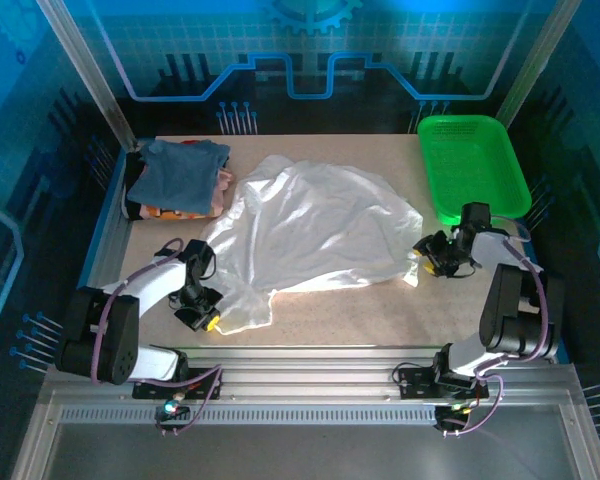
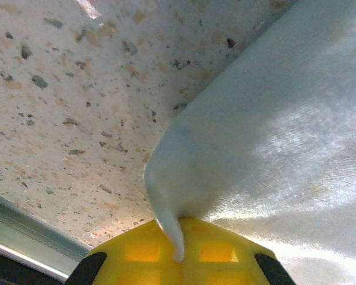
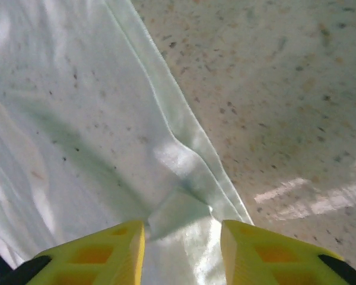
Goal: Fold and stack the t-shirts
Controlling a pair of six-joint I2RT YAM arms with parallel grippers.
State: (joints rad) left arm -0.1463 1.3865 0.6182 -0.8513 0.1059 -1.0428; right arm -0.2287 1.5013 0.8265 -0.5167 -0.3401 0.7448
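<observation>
Two grippers work at one big white shirt (image 1: 310,225), which lies rumpled and spread across the middle of the table (image 1: 360,312). The left gripper (image 1: 208,318) sits at the shirt's near left corner. In the left wrist view its yellow fingers (image 2: 142,252) are pressed together, pinching a thin twist of the white cloth that rises out of the seam between them. Bare speckled tabletop lies to that side, and a metal rail (image 2: 24,228) runs along the table's edge just behind it.

The right gripper (image 1: 420,262) is low at the shirt's right edge. In the right wrist view its fingers (image 3: 107,252) are spread, with a small fold of the hem (image 3: 184,139) lying in the gap between them; neither finger clamps it.

Beyond the left gripper, in the far left corner, is a pile of folded shirts (image 1: 180,172), slate-blue on top with pink and orange edges showing under it. The pile lies just beside the white shirt's far left edge. A green basket (image 1: 475,165) stands in the far right corner, close behind the right arm and apart from the cloth.
</observation>
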